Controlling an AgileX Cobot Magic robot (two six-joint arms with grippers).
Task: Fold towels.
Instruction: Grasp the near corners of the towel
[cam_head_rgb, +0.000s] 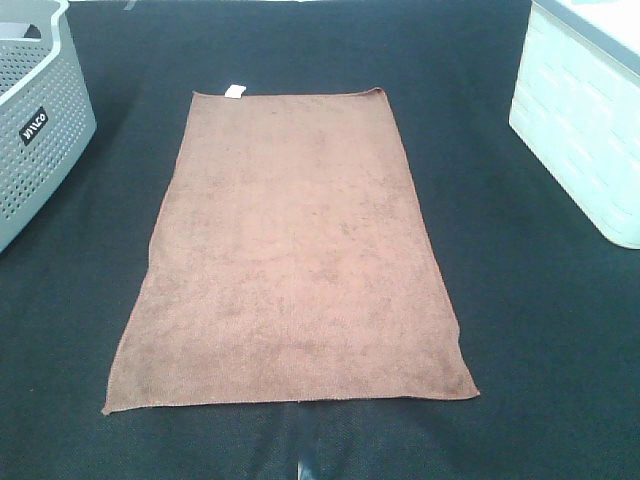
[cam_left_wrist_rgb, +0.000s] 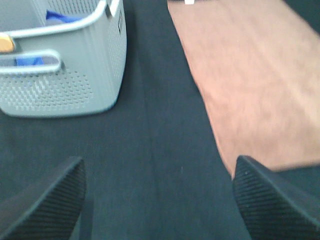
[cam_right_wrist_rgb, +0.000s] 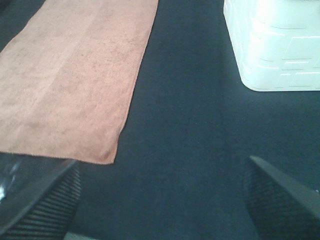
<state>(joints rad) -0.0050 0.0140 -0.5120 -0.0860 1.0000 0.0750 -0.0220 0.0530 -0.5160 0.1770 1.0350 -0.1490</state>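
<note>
Brown towel (cam_head_rgb: 290, 250) flat, unfolded on black table (cam_head_rgb: 530, 320); left gripper (cam_left_wrist_rgb: 157, 187) and right gripper (cam_right_wrist_rgb: 160, 182) wide open, empty.

A dark, fine-textured surface (cam_head_rgb: 540, 330) fills the view under even light. A grey perforated basket (cam_head_rgb: 45, 140) stands at its left, a white bin (cam_head_rgb: 580, 130) at its right.

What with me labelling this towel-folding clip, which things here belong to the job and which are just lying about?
Belong to the job: brown towel, spread flat; left pincer, open; right pincer, open.
Just lying about: grey perforated basket; white bin.
</note>
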